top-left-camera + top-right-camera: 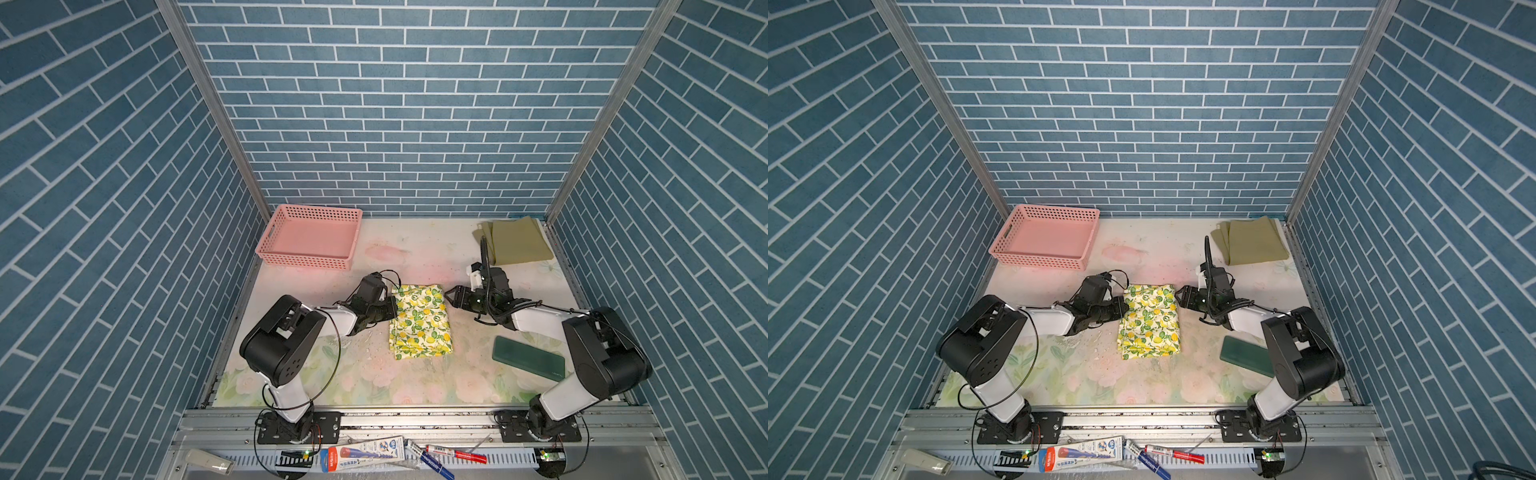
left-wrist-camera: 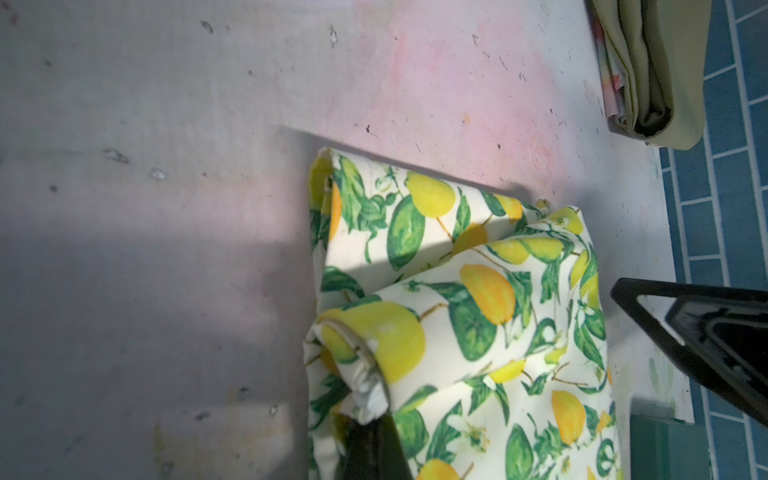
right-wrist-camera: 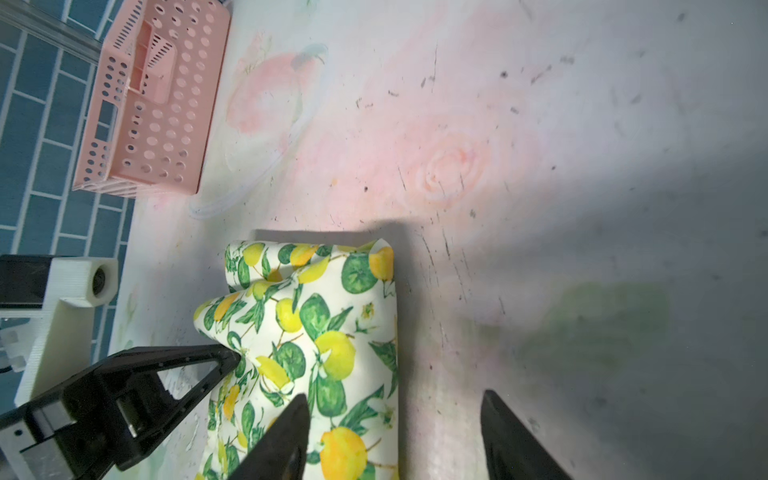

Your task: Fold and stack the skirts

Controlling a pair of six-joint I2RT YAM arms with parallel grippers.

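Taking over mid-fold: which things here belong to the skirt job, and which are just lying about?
Job: lemon skirt, olive skirt, pastel floral skirt beneath it.
Lying about: pink basket, dark green block, markers on the front rail.

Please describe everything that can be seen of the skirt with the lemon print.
The white cloth skirt with yellow lemons and green leaves lies folded into a thick, roughly rectangular bundle in the middle of the pale floral tabletop. Its folds look soft and rounded. The left gripper is shut on its left edge; the right gripper stands open at its right edge, holding nothing.
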